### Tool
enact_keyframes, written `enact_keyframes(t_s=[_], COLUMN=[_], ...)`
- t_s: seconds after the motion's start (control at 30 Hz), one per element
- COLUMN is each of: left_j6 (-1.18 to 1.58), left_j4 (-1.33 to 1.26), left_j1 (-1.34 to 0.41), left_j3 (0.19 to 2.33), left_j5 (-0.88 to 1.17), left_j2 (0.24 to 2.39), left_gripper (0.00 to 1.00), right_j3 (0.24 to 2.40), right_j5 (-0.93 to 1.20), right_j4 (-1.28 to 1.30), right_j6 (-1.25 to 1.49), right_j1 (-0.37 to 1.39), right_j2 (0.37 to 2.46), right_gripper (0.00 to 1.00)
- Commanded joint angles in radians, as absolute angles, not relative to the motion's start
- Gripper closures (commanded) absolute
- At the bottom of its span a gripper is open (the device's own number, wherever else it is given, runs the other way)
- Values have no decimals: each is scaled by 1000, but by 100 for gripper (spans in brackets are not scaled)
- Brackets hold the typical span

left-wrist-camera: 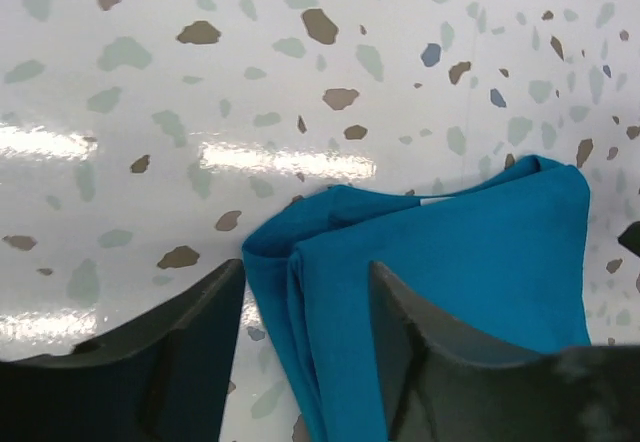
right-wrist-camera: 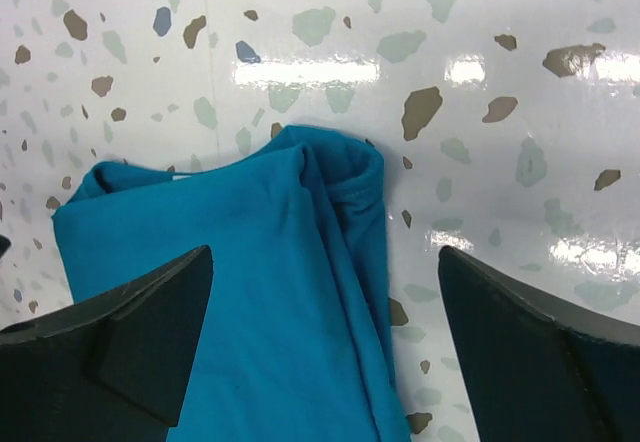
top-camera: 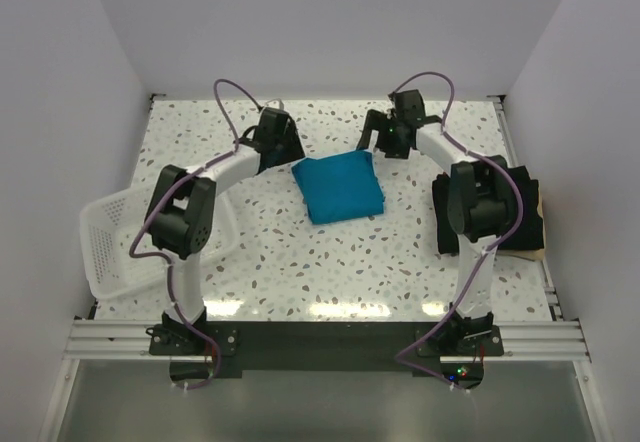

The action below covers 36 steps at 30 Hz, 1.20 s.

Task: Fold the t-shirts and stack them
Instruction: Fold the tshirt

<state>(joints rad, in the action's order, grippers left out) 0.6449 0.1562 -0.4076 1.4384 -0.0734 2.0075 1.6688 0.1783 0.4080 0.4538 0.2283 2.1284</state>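
Note:
The teal-blue t-shirt (top-camera: 338, 187) lies folded into a small rectangle at the middle of the table. My left gripper (top-camera: 290, 154) hovers at its far left corner. In the left wrist view this gripper (left-wrist-camera: 305, 297) is open, its fingers either side of the shirt's (left-wrist-camera: 470, 252) folded edge. My right gripper (top-camera: 376, 142) is at the far right corner. In the right wrist view it (right-wrist-camera: 325, 262) is wide open over the shirt's (right-wrist-camera: 250, 282) bunched corner. The black t-shirt (top-camera: 522, 224) lies folded at the right, partly hidden by the right arm.
A white mesh basket (top-camera: 105, 237) sits tilted at the left edge, beside the left arm's elbow. White walls close in the table on three sides. A metal rail (top-camera: 320, 340) with both arm bases runs along the near edge.

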Motion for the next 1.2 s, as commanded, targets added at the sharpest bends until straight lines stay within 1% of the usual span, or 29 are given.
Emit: enact_keyframes(t_s=[0.0, 0.03, 0.1, 0.13, 0.2, 0.4, 0.6, 0.77, 0.87, 0.97, 1.0, 1.07, 1.13, 1.17], left_j6=[661, 657, 644, 643, 631, 615, 617, 604, 601, 592, 591, 586, 583, 578], left_j4=[173, 161, 160, 155, 146, 81, 103, 95, 106, 118, 123, 126, 123, 117], left_j1=[-388, -388, -390, -388, -387, -385, -376, -373, -371, -368, -365, -362, -357, -354], left_j3=[1413, 1408, 1398, 1391, 1368, 1287, 1287, 1279, 1282, 1284, 1281, 1273, 1261, 1258], left_j5=[-172, -161, -123, -104, -33, 142, 213, 242, 261, 264, 265, 270, 273, 281], left_j2=[1914, 1908, 1901, 1895, 1888, 1888, 1959, 1997, 2022, 2036, 2037, 2040, 2042, 2042], left_gripper=[40, 36, 31, 27, 24, 22, 22, 30, 36, 47, 53, 58, 66, 72], right_j3=[1714, 1706, 1662, 1648, 1609, 1522, 1405, 1332, 1313, 1313, 1315, 1324, 1331, 1338], right_j5=[239, 239, 253, 265, 320, 391, 437, 469, 491, 514, 525, 554, 572, 593], right_j4=[442, 445, 436, 434, 433, 448, 408, 374, 344, 336, 327, 324, 321, 316], right_j6=[367, 354, 330, 324, 310, 282, 291, 302, 313, 316, 316, 318, 318, 318], right_j1=[224, 221, 213, 209, 196, 184, 169, 156, 146, 140, 138, 138, 135, 137], right_j2=[2106, 2085, 2062, 2053, 2036, 2000, 1962, 1947, 1950, 1973, 1979, 2003, 2023, 2043], right_gripper=[1, 1, 1, 1, 1, 1, 1, 1, 1, 2, 2, 3, 5, 5])
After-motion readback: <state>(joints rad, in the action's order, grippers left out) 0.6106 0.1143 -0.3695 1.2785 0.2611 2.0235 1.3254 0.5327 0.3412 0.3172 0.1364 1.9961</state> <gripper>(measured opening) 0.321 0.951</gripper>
